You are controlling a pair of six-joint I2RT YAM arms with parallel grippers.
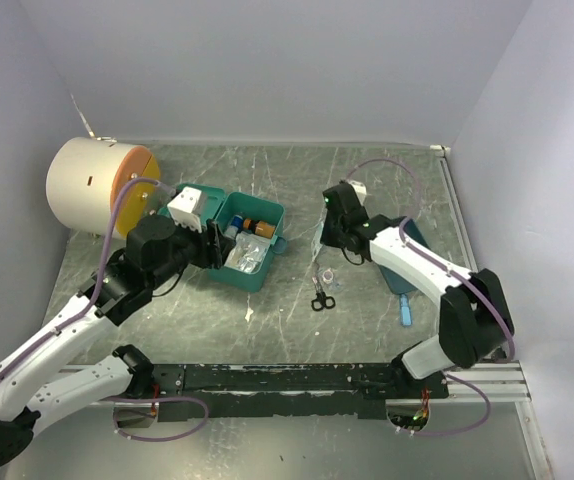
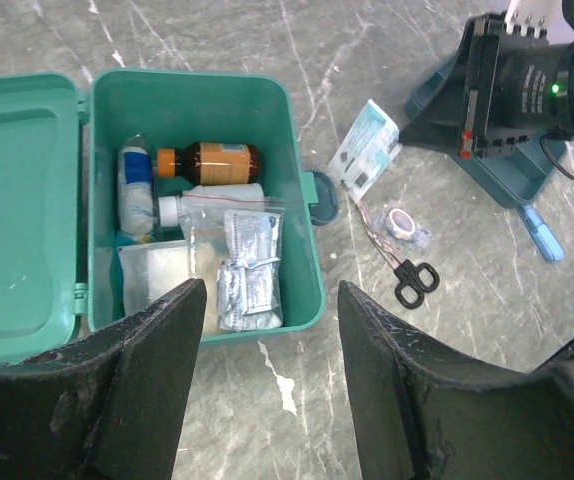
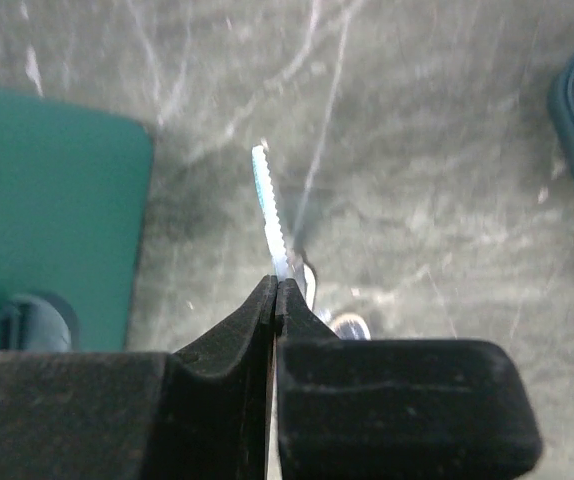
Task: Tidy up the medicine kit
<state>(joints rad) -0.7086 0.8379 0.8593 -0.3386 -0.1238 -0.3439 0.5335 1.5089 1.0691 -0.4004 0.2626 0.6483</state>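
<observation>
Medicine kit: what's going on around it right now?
The medicine kit sits open on the table, already holding a brown bottle and foil packets. The right gripper is shut on a flat white-and-teal packet beside the kit. The left gripper hovers open and empty at the kit. Scissors and a tape roll lie loose on the table.

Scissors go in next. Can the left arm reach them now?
Probably yes: the left gripper is open and empty by the medicine kit, the scissors lie uncovered nearby; only the right gripper, shut on a packet, is close.
</observation>
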